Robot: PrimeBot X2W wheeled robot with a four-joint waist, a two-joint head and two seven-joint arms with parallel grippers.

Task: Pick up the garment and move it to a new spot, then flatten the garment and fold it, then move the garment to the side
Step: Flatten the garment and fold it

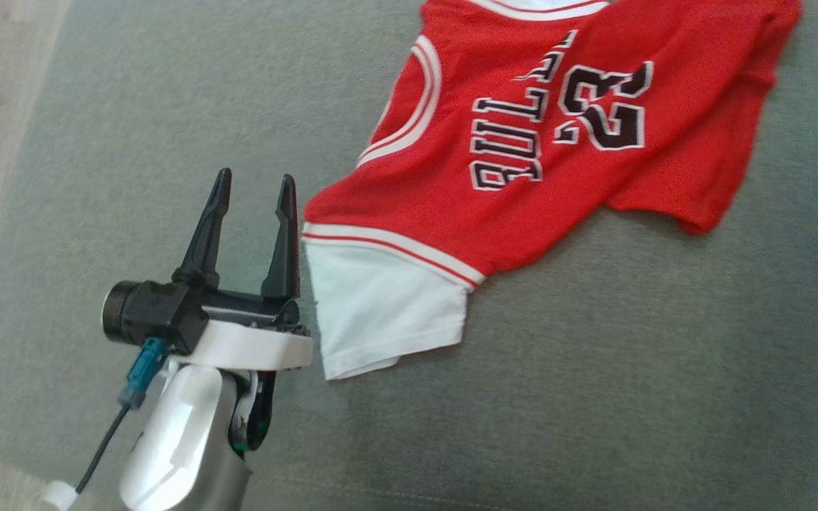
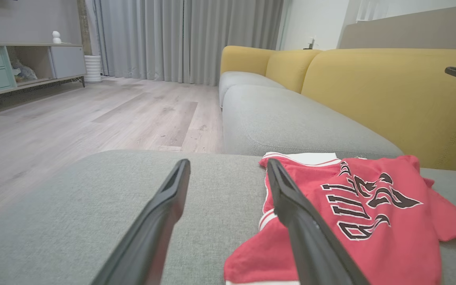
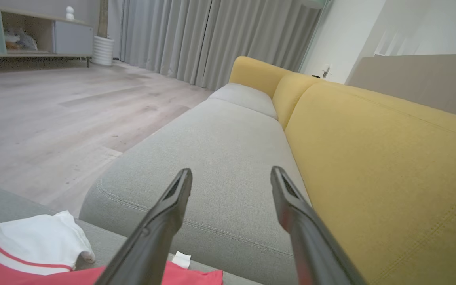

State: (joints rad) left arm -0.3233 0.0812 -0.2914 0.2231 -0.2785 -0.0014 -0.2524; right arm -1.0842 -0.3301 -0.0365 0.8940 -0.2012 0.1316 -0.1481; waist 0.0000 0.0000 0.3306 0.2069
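The fingers [image 1: 204, 238] of the left gripper [image 1: 255, 177] are seen spread wide, with nothing held between them. They are poised low over the grey seat cushion [image 1: 593, 397], just beside the garment's nearest edge. In the left wrist view one finger is seen across the red cloth, but whether the cloth is touched cannot be told.

To the right of that gripper, the garment [image 1: 522, 163] is laid on the cushion, loosely spread and rumpled rather than flat. It is judged to be light, soft and limp. It would be expected to sag and drape once lifted, and the smooth knit may slip from a shallow pinch. A firmer hold is likely to be had where the cloth is doubled: at the banded seam of the white sleeve [image 1: 380, 312], or at the trimmed shoulders.

It is a red basketball jersey with white and red striped bands at the armholes and neck. Black lettering and the number 23 are outlined in white and read sideways in the head view. Its right side is creased and partly turned under.

Further right, the fingers [image 3: 160, 225] of the right gripper [image 3: 232, 171] are likewise parted wide and empty. They are held beyond the garment's far edge, with the yellow backrest [image 3: 370, 158] alongside.
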